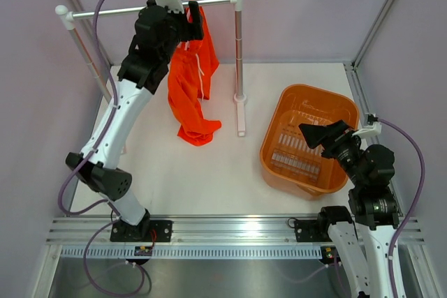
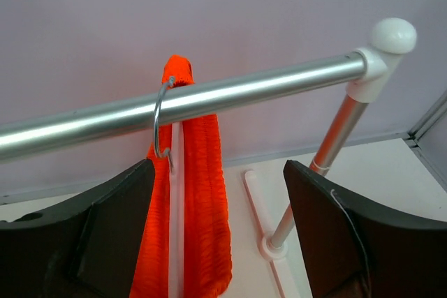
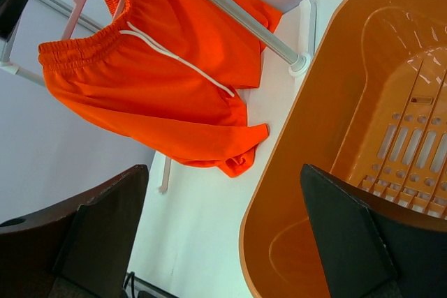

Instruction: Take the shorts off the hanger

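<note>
The left gripper point(image 2: 218, 172) was up at the rail point(image 1: 126, 10), jaws apart, with the hanger point(image 2: 176, 200) showing between them. The shorts point(image 1: 192, 88) hung on that hanger, hem down at the worktop point(image 1: 209, 179). Rightward, the right gripper point(image 3: 223, 172) gaped wide over the basket point(image 1: 279, 109).

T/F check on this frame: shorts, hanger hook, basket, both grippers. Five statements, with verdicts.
1. The bright orange-red fabric shorts hang at the silver metal clothes rail. True.
2. The silver hook of the thin pale-pink hanger is off the rail. False: it loops over the rail.
3. The rigid orange plastic basket holds the shorts. False: they hang at the rail, outside it.
4. The left gripper is open. True.
5. The right gripper is shut on the basket rim. False: it is open, gripping nothing.
</note>
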Robot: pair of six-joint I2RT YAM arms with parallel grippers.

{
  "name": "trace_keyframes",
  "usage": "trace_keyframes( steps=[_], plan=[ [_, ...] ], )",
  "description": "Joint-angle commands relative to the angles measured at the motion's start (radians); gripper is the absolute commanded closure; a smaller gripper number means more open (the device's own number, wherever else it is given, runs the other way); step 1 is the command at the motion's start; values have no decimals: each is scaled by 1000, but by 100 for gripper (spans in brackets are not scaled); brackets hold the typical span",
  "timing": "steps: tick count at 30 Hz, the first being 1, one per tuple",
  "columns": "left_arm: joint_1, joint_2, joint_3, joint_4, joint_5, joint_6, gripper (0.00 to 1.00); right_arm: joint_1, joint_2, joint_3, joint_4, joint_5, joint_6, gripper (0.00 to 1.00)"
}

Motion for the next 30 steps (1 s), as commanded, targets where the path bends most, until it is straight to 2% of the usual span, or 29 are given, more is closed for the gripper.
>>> trace_keyframes(
  steps=[1,5,7,17,30],
  plan=[
    [37,68,153,-35,-57,22,22,-5,0,-2,70,-34,-24,1],
    [75,106,178,-34,-11,-32,25,-5,0,-3,72,-22,-44,1],
    [77,117,189,-50,-7,-30,27,-6,3,-7,75,-13,-44,0],
    [78,145,181,-105,90,-1,28,-5,-10,-39,86,-7,-32,1],
    [78,168,146,-114,70,36,31,-5,-24,-51,86,7,-35,0]
  ],
)
